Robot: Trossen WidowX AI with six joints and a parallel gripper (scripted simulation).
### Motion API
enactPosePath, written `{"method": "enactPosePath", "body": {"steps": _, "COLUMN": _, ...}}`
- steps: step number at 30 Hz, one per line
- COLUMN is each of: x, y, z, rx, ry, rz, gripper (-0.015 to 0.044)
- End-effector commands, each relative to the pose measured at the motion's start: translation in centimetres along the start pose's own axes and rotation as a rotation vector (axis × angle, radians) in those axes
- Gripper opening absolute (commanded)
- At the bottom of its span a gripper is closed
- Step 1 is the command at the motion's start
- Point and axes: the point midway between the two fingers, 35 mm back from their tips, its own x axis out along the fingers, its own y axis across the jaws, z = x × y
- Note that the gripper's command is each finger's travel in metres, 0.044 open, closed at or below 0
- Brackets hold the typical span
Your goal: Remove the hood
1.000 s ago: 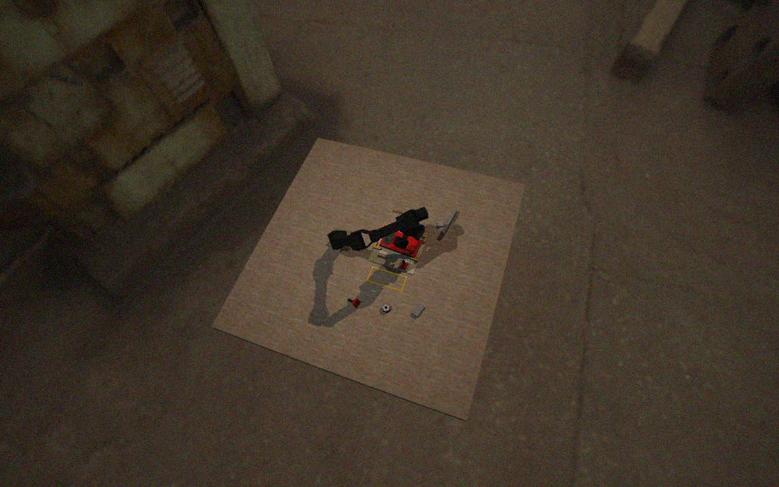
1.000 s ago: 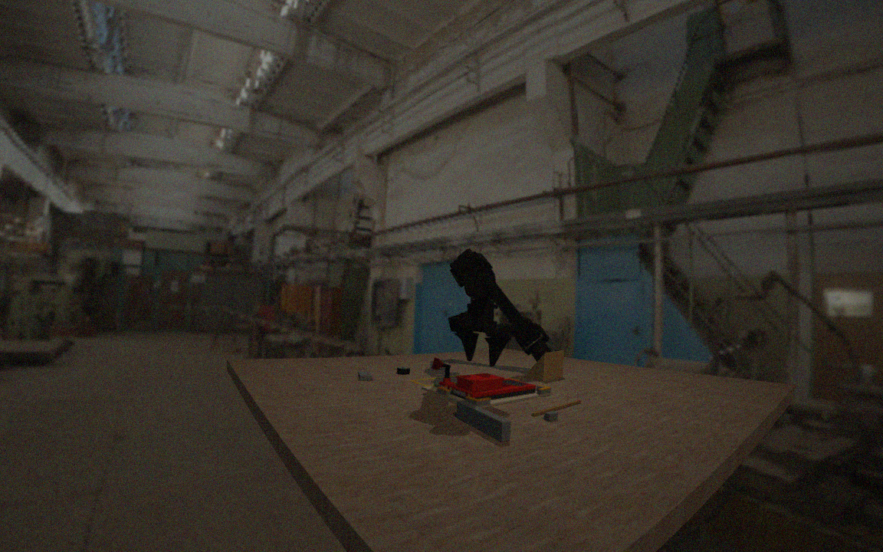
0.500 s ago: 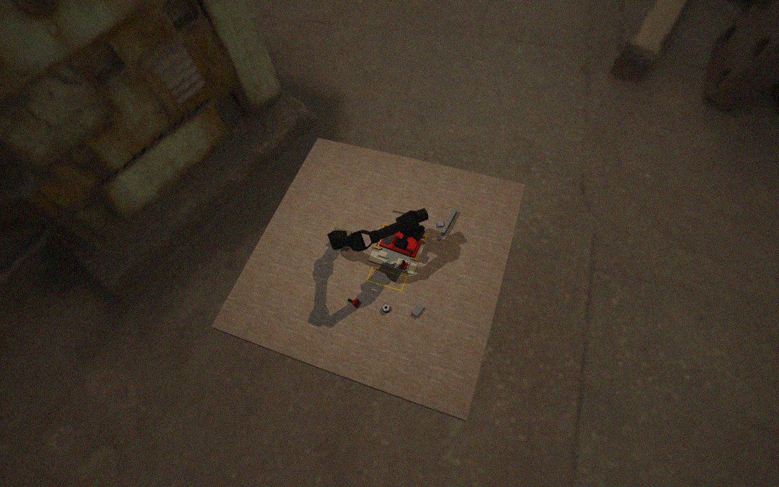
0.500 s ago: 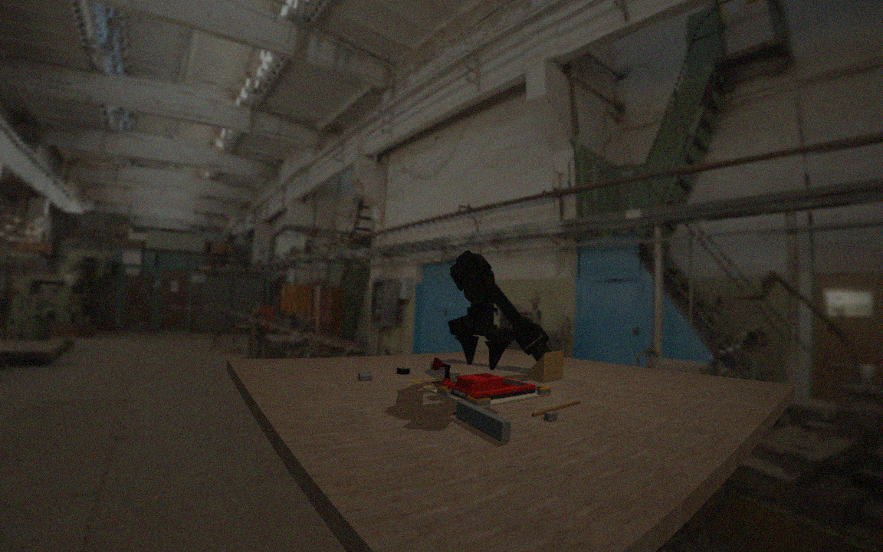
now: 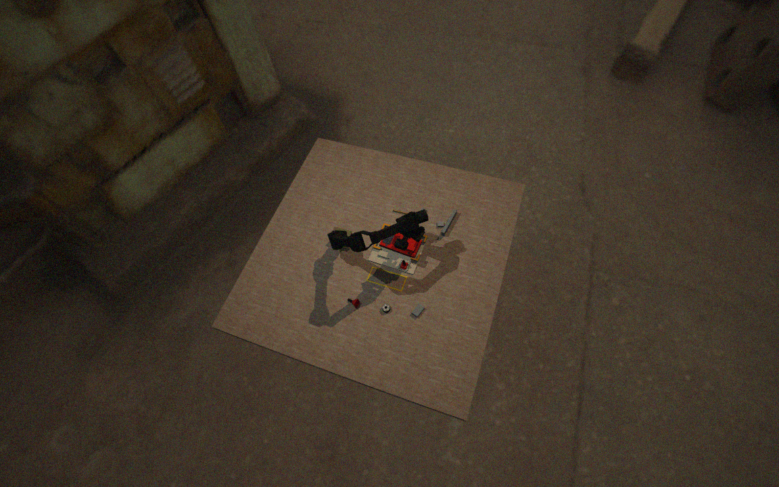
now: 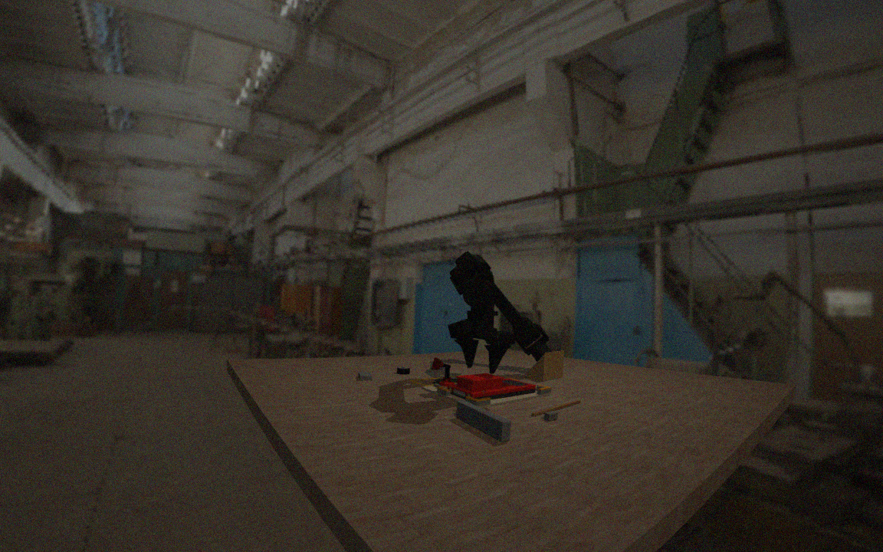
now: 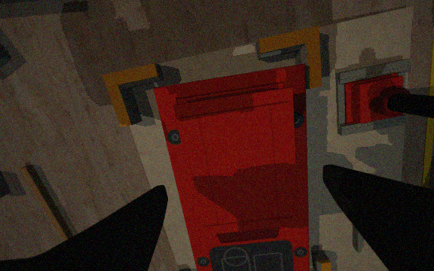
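The toy car lies flat on a pale base in the middle of the table. Its red hood sits on it, between two orange corner brackets. My gripper is open and empty. It hangs just above the hood, with one black finger on each side of it in the wrist view. The marked area is a yellow outline on the table beside the car.
A small red part with a black knob sits next to the hood. A grey bar, a small red piece, a wheel and a grey block lie loose on the wooden table.
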Motion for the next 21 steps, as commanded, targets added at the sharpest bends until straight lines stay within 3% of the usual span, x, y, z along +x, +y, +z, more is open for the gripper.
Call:
{"method": "enactPosePath", "body": {"steps": 1, "x": 0.23, "y": -0.05, "z": 0.00, "rx": -0.006, "ry": -0.002, "rz": -0.003, "gripper": 0.0440}}
{"method": "enactPosePath", "body": {"steps": 21, "x": 1.22, "y": -0.08, "z": -0.08, "rx": -0.005, "ry": -0.002, "rz": -0.003, "gripper": 0.0440}}
